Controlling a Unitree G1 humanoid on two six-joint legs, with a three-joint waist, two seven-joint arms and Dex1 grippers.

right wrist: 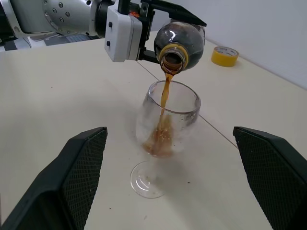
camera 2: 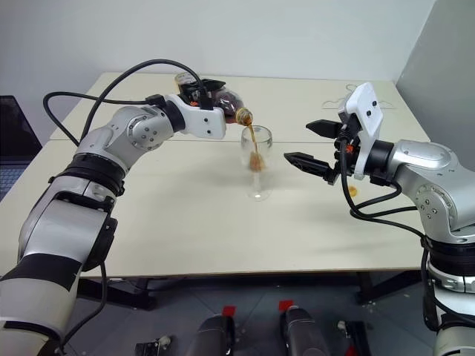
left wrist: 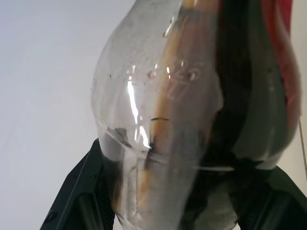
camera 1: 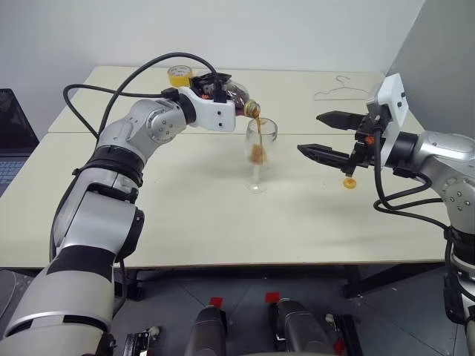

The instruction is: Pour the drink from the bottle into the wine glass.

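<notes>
Right wrist view: pour under way.
Left gripper [right wrist: 144,33] clamps tilted clear ribbed plastic bottle [right wrist: 180,40], streaming dark brown drink [right wrist: 165,93] into clear stemmed wine glass [right wrist: 165,129]; right gripper [camera 1: 326,135] spread, apparently on standby.

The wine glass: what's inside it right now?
A thin brown stream of drink falls from the tilted bottle, held in the left hand, into the wine glass. A little pools, frothing, at the bowl's bottom. Most of the bowl is empty.

glossy clear plastic bottle [right wrist: 181,40], smooth glass wine glass [right wrist: 165,125]
</notes>
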